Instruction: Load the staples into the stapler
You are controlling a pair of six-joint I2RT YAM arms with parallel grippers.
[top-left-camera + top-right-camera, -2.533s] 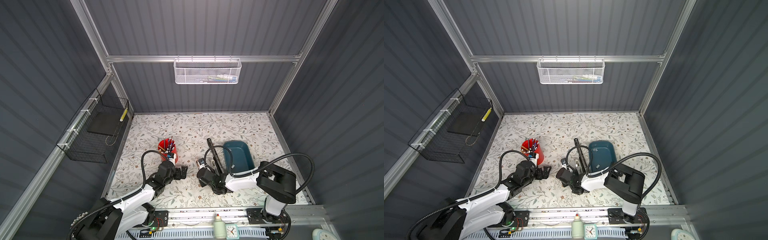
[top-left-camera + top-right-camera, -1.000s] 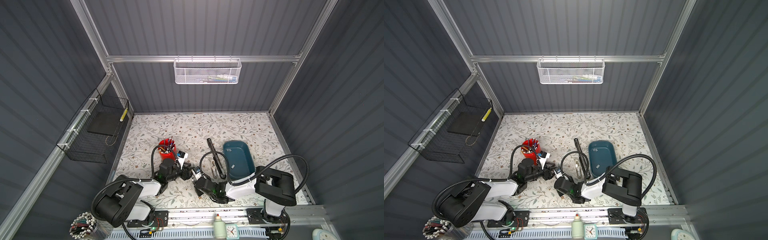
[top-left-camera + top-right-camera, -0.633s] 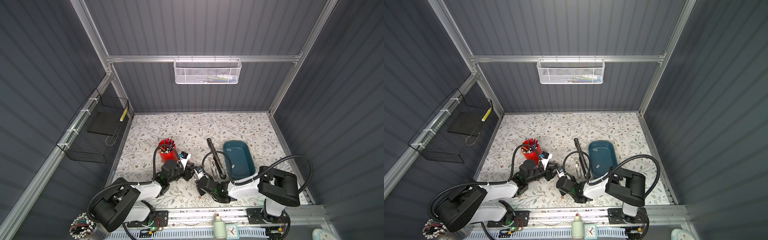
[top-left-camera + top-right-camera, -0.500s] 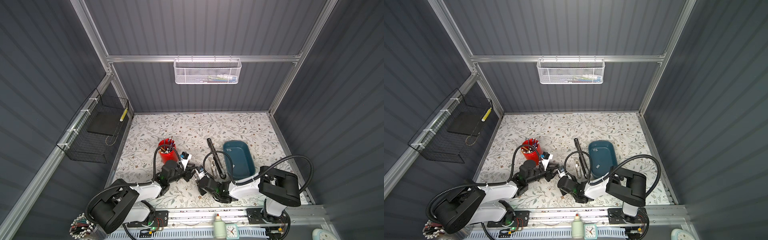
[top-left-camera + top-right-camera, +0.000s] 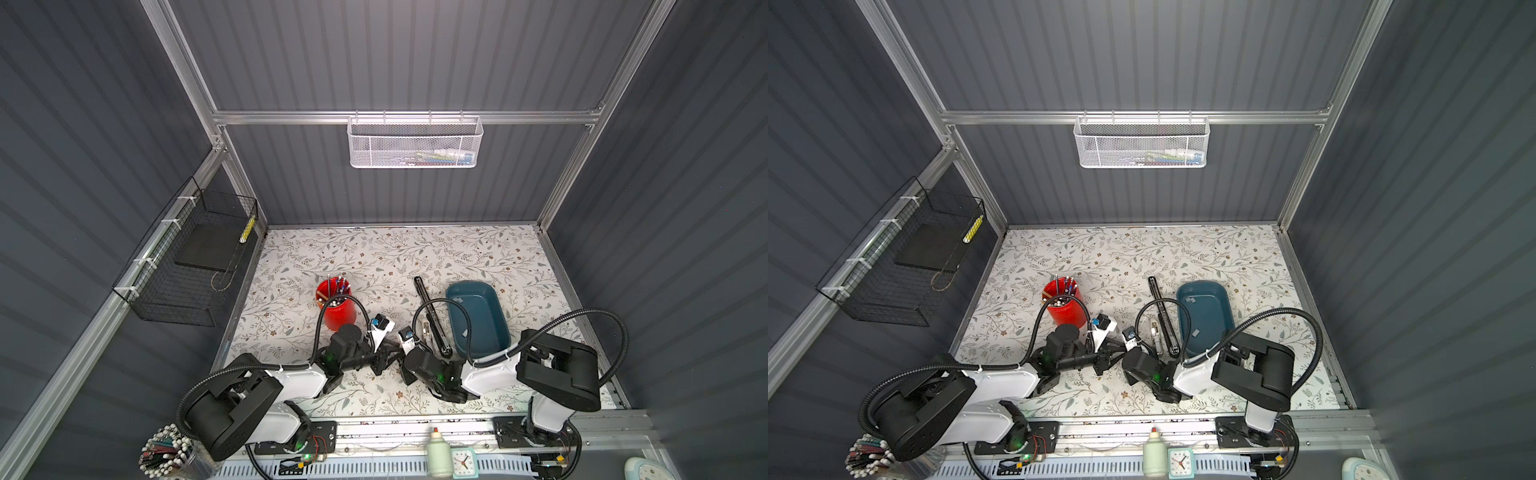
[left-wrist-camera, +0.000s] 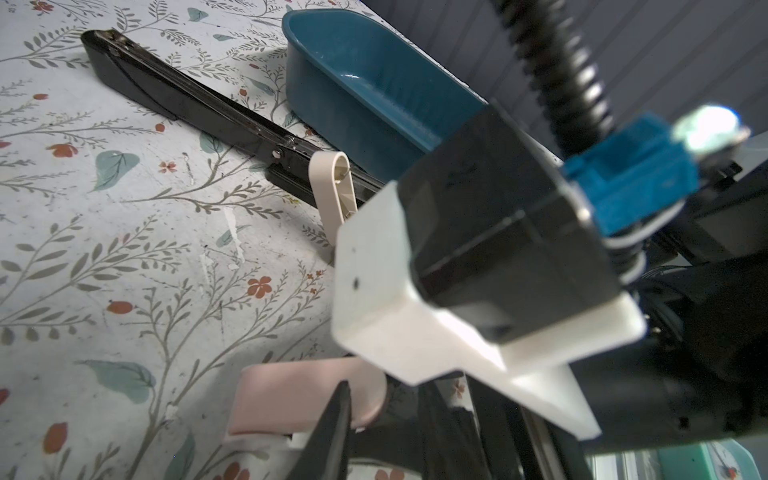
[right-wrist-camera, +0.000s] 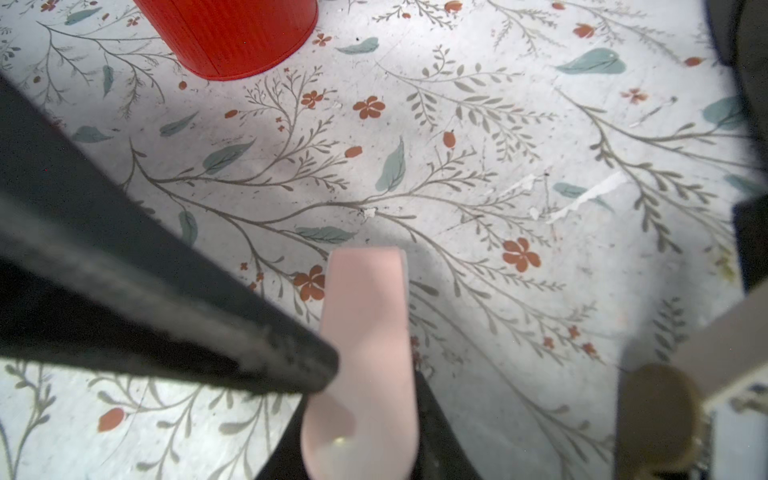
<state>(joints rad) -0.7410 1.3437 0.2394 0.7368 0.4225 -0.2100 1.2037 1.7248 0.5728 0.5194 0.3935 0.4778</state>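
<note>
Having been brought to the right pincer (image 5: 400,358), the left pincer (image 5: 384,359) was narrowed onto a pink piece (image 7: 365,316) seemingly gripped by the right too, leaving the staples (image 5: 457,300) unloaded in the blue tray (image 5: 482,316) beyond both.

Arms: 2, white moulded shells (image 5: 295,380), black boxy joint housings (image 5: 559,372)
Cables: black corrugated hoses (image 5: 594,310)
Wrist camera mount: white bracket (image 6: 415,332), blue clip (image 6: 623,183)
Left hand (image 5: 390,355): black tapered fingers (image 6: 332,432)

Both arms folded low, forearms angled inward, left gripper (image 5: 384,358) and right gripper (image 5: 405,361) nearly tip to tip at centre, jaw gaps unreadable.
</note>
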